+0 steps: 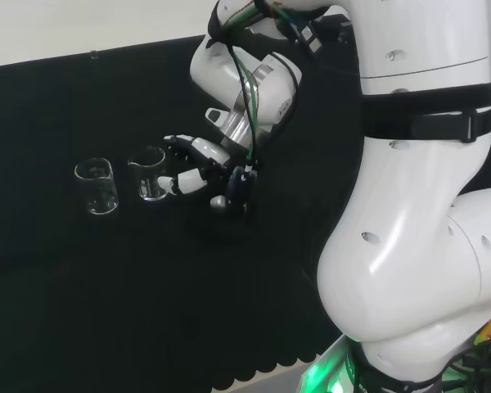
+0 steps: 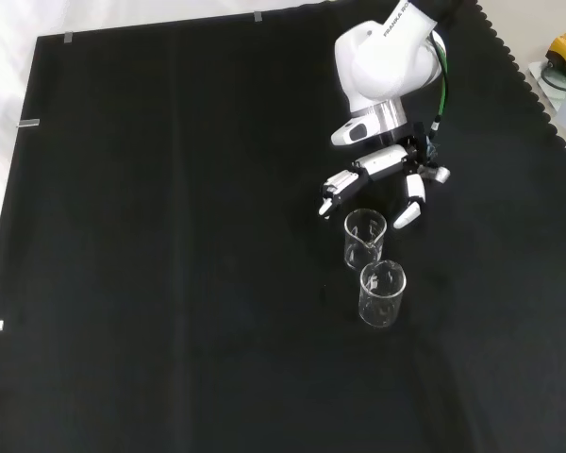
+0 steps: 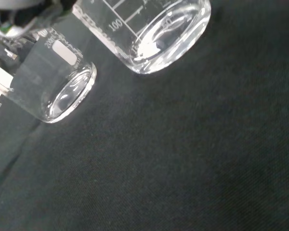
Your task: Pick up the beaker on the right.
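Two clear glass beakers stand upright on the black cloth. In the head view the right beaker (image 1: 150, 174) sits just left of the hand (image 1: 229, 173), and the other beaker (image 1: 96, 187) stands farther left. The hand is open, its fingers (image 1: 198, 149) spread and reaching toward the right beaker without closing on it. In the front view the same beaker (image 2: 365, 238) lies just below the hand (image 2: 387, 162), with the second beaker (image 2: 383, 293) nearer the camera. The wrist view shows both beakers close up, one (image 3: 164, 33) large, one (image 3: 58, 84) smaller.
Black cloth (image 2: 170, 236) covers the bench. The arm's white links (image 1: 409, 205) stand at the right of the head view. The cloth's scalloped edge (image 2: 509, 57) runs along the upper right of the front view.
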Tool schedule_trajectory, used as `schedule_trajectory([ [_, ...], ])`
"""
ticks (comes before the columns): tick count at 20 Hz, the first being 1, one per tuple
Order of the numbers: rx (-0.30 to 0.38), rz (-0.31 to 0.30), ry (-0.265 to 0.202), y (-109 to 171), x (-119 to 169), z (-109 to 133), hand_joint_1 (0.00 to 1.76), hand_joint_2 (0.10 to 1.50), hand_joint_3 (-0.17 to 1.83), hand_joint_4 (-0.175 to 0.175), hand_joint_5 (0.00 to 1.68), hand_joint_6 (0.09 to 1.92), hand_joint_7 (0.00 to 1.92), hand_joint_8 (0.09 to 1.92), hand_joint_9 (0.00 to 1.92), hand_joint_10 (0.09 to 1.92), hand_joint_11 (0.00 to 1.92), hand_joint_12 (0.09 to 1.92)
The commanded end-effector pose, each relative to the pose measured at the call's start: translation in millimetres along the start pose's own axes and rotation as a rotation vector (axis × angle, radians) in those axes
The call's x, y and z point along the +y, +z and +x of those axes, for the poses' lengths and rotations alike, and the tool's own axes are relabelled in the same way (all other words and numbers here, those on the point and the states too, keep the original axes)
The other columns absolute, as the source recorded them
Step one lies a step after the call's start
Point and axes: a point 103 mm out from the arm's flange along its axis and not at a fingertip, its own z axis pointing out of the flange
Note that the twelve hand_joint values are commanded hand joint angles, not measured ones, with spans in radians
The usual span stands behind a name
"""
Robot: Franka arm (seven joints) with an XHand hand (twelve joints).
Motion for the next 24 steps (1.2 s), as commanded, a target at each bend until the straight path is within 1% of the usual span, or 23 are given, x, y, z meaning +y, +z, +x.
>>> schedule_trajectory([
  [1,0.012,0.037,-0.036,-8.0,-4.1,5.1,0.77,0.39,0.98,-0.143,0.25,0.09,0.17,0.81,0.23,0.91,0.06,1.46],
  [3,0.018,0.042,-0.038,-8.9,-3.8,5.5,0.77,0.39,0.98,-0.144,0.25,0.09,0.17,0.81,0.23,0.91,0.06,1.46],
  [4,0.018,0.035,-0.029,2.3,2.8,7.3,0.77,0.39,0.98,-0.144,0.25,0.09,0.17,0.81,0.23,0.91,0.06,1.46],
  [5,0.018,0.035,-0.031,5.5,5.3,10.1,0.77,0.39,0.98,-0.144,0.25,0.09,0.17,0.81,0.24,0.91,0.06,1.46],
  [7,0.019,0.041,-0.041,5.0,6.2,14.8,0.77,0.39,0.98,-0.144,0.25,0.09,0.17,0.81,0.24,0.91,0.06,1.46],
  [11,0.032,0.051,-0.053,4.9,7.1,16.6,0.77,0.39,0.98,-0.144,0.25,0.09,0.17,0.81,0.24,0.91,0.06,1.46],
  [12,0.035,0.044,-0.044,14.6,12.9,18.2,0.76,0.39,0.98,-0.144,0.25,0.09,0.17,0.8,0.24,0.91,0.06,1.46],
  [13,0.033,0.045,-0.045,18.2,15.4,21.2,0.76,0.39,0.98,-0.144,0.25,0.09,0.17,0.8,0.24,0.91,0.06,1.46],
  [16,0.042,0.057,-0.058,17.1,15.2,23.6,0.76,0.39,0.98,-0.144,0.24,0.09,0.16,0.8,0.23,0.91,0.06,1.46],
  [17,0.045,0.055,-0.061,13.5,11.5,17.3,0.76,0.39,0.98,-0.145,0.24,0.09,0.16,0.8,0.23,0.91,0.06,1.46],
  [19,0.048,0.055,-0.06,12.5,10.4,15.7,0.76,0.38,0.98,-0.144,0.24,0.09,0.16,0.8,0.23,0.91,0.06,1.46],
  [24,0.06,0.063,-0.059,22.3,15.3,22.7,0.76,0.38,0.98,-0.145,0.23,0.09,0.15,0.8,0.23,0.91,0.06,1.46],
])
